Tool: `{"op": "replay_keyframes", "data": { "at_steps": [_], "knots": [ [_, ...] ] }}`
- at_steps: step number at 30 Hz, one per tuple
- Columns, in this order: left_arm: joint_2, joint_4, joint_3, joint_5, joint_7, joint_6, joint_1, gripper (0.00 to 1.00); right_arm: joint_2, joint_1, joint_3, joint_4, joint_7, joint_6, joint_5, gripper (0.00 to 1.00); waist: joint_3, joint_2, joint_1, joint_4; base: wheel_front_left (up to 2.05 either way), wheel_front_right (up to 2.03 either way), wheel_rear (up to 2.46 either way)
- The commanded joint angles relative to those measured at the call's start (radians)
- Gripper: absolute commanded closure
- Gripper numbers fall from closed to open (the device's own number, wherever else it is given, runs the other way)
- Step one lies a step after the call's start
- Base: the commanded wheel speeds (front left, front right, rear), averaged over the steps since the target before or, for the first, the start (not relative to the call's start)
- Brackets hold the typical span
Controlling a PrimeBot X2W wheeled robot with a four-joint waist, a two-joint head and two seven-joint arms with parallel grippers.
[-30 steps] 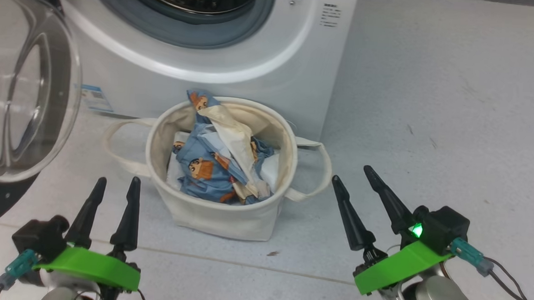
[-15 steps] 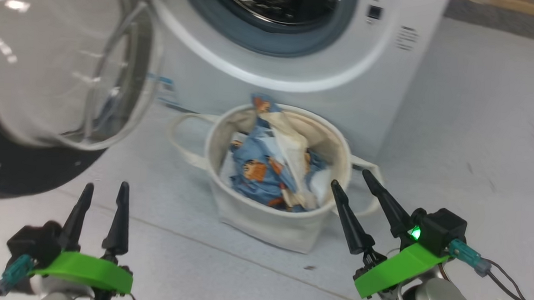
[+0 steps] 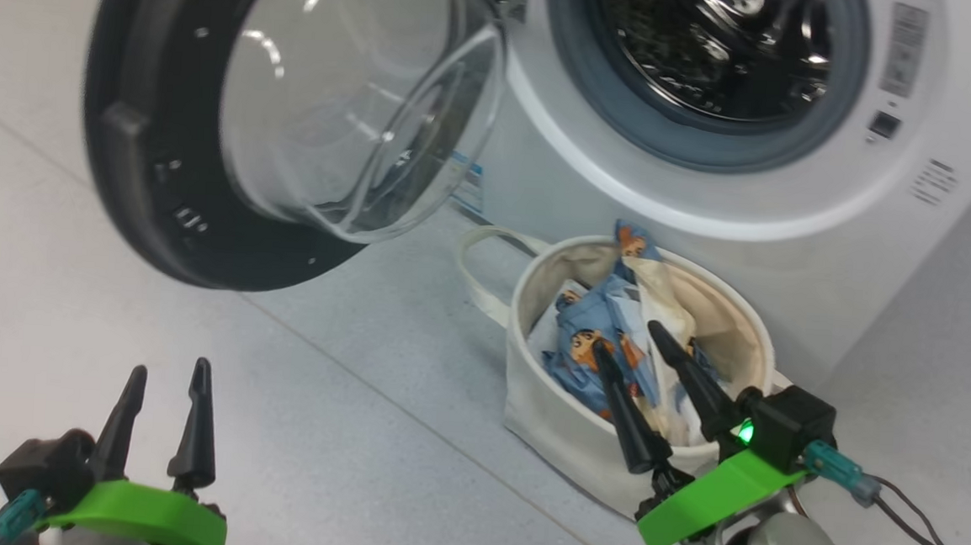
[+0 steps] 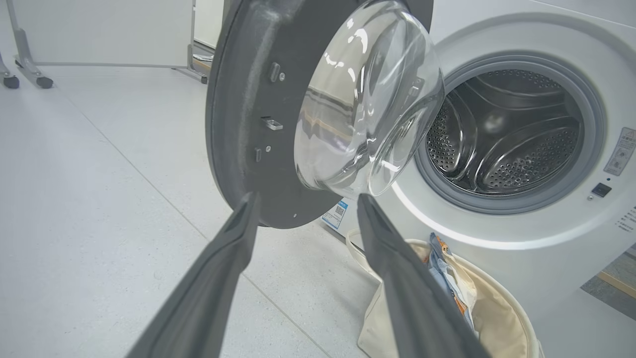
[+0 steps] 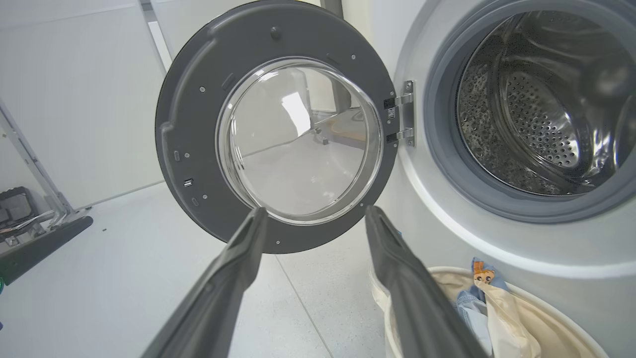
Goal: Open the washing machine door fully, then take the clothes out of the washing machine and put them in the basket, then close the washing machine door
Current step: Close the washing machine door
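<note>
The washing machine door (image 3: pixel 134 167), a black rim around a clear glass bowl, stands swung open to the left of the white washing machine (image 3: pixel 793 207). The steel drum (image 4: pixel 502 139) looks empty. The cream basket (image 3: pixel 561 420) sits on the floor in front of the machine and holds the light-blue printed clothes (image 3: pixel 586 346). My left gripper (image 3: pixel 169 367) is open and empty at the lower left, well short of the door (image 4: pixel 238 124). My right gripper (image 3: pixel 627 336) is open and empty, near the basket's front rim. The right wrist view faces the door's inner side (image 5: pixel 198 99).
Pale tiled floor (image 3: pixel 316 431) spreads to the left of the basket and under the door. A metal frame on casters (image 4: pixel 30 74) stands far back left. A dark low piece of equipment (image 5: pixel 30 238) lies on the floor at the left of the right wrist view.
The head camera has turned left, so the whole door has come into view and the basket now sits behind the right gripper. Both grippers stay open; door, basket and clothes look unmoved.
</note>
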State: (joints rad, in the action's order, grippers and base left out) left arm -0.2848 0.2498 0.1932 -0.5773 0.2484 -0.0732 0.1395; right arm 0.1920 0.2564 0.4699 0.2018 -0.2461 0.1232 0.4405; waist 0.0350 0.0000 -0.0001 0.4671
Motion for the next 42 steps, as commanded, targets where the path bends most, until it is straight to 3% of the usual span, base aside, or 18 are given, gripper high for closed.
{"op": "replay_keyframes", "data": {
  "at_steps": [1, 16, 22, 24, 29, 35, 42],
  "knots": [
    [-0.015, -0.029, -0.046, -0.010, 0.005, -0.004, 0.029, 0.00, 0.001, 0.005, 0.019, -0.031, 0.004, 0.008, 0.005, 0.00, -0.001, 0.0000, 0.0001, 0.028, 0.00, 0.00, 0.00],
    [-0.021, -0.034, -0.046, -0.033, -0.005, 0.009, 0.033, 0.00, -0.005, -0.006, 0.024, -0.025, 0.001, 0.008, 0.015, 0.00, -0.010, 0.0000, 0.0001, 0.008, 0.00, 0.00, 0.00],
    [-0.028, -0.061, -0.092, -0.110, -0.039, 0.033, 0.096, 0.00, -0.006, -0.016, 0.024, -0.032, 0.002, 0.008, 0.015, 0.00, -0.014, 0.0000, 0.0001, -0.007, 0.00, 0.00, 0.00],
    [-0.037, -0.053, -0.131, -0.165, -0.072, 0.038, 0.143, 1.00, -0.005, -0.021, 0.023, -0.034, 0.005, 0.008, 0.014, 0.00, -0.016, 0.0000, 0.0001, -0.010, 0.00, 0.00, 0.00],
    [-0.060, 0.070, -0.243, -0.338, -0.195, 0.038, 0.315, 1.00, -0.004, -0.028, 0.025, -0.039, 0.013, 0.008, 0.013, 0.00, -0.012, 0.0000, 0.0001, -0.021, 0.00, 0.00, 0.00],
    [-0.109, 0.323, -0.336, -0.446, -0.264, 0.018, 0.520, 1.00, 0.004, -0.023, 0.031, -0.048, 0.027, 0.008, 0.009, 0.00, 0.002, 0.0000, 0.0001, -0.053, 0.00, 0.00, 0.00],
    [-0.140, 0.554, -0.417, -0.561, -0.321, 0.064, 0.674, 1.00, 0.022, -0.014, 0.030, -0.066, 0.046, 0.008, 0.001, 0.00, 0.030, 0.0000, 0.0001, -0.099, 0.00, 0.00, 0.00]
  ]
}}
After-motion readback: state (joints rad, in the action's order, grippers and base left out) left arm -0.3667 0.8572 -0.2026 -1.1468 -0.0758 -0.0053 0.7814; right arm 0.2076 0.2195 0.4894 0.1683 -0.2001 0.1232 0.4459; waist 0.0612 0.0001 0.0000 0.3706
